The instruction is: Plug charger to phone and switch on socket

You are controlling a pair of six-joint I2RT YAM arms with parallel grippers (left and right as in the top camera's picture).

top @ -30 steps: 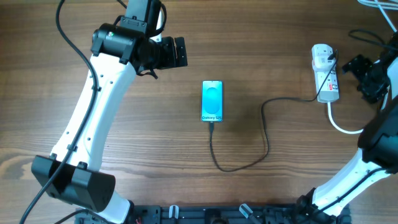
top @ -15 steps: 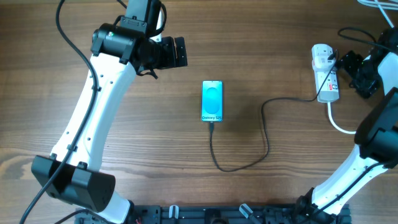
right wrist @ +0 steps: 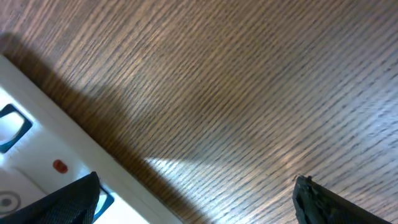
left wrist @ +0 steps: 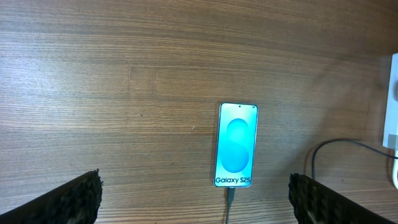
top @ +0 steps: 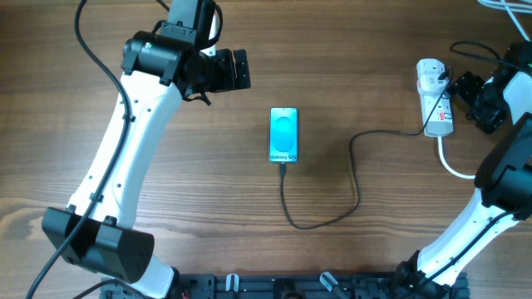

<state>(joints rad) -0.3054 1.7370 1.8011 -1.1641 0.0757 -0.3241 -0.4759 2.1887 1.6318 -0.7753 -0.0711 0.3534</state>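
At the counter's [top: 374, 66] far right, the right end effector [top: 464, 87], fingers spread, hovers just beside the socket [top: 435, 100]. The charger [top: 353, 178] looks seated in the phone [top: 283, 135] at centre. A glancing push could slide the socket instead of tripping its switch.

We read the table [top: 374, 66] as wood or wood-look laminate: clear grain, mostly matt, with a soft sheen streak in the right wrist view. The phone [top: 283, 134] has a smooth, glossy glass face. The socket [top: 434, 100] is smooth white plastic with a slight gloss. The charger [top: 353, 178] is a thin black cable, its jacket matt and rubbery-looking. The left arm [top: 125, 141] has a smooth white satin shell and matt black joints. On the left gripper [left wrist: 196, 202], the pads [left wrist: 71, 199] are black and matt with ridged edges.
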